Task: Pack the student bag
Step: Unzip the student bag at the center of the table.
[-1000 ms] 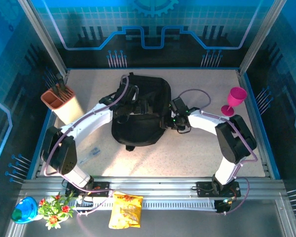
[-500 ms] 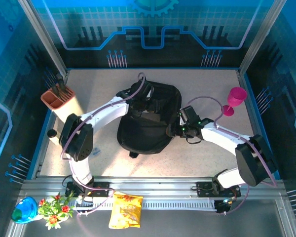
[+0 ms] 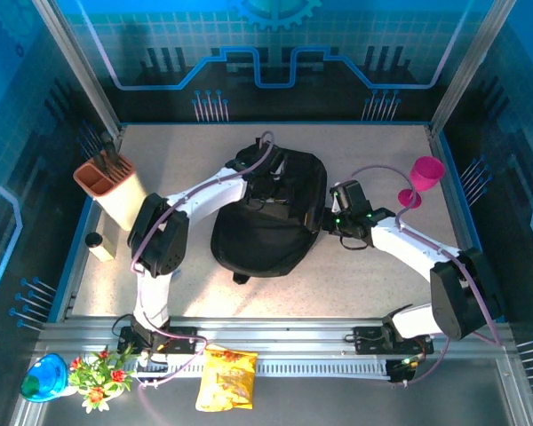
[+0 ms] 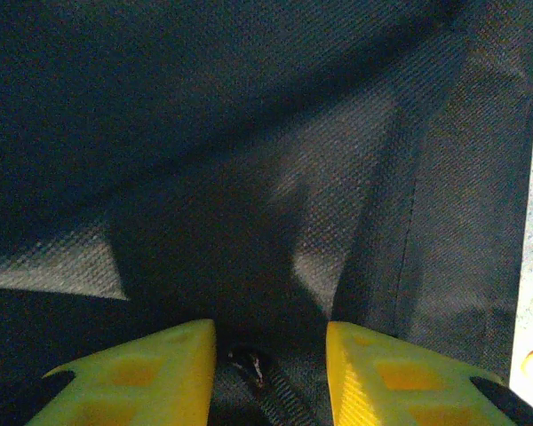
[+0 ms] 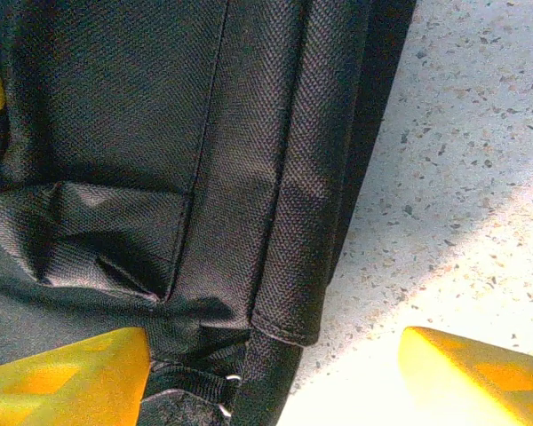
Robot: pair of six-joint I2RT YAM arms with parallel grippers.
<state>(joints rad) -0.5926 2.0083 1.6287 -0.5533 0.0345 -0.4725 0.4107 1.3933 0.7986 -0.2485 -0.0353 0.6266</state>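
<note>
1. Student bag [image 3: 271, 217] – it lies flat mid-table [image 3: 382, 284], and has slid a little to the right over the last second.
2. Left gripper [image 4: 271, 337] has reached further across the bag's upper part. Its jaws have narrowed to about half open, with a small strap or zip pull between them, not visibly pinched.
3. Right gripper [image 5: 275, 373] has swung out to the bag's right edge. Its jaws are spread wide, one finger over the fabric and one over bare table, holding nothing.
4. Likely meaning – the arms are positioning and opening the bag, so packing has not begun.
5. Around it: a pink goblet [image 3: 422, 177] at far right, a tan holder [image 3: 111, 186] at far left, and a yellow snack packet [image 3: 226, 377] on the front rail. All are well apart from the bag.
6. Nothing blocks either gripper; the closed fabric itself looks like the obstacle.
</note>
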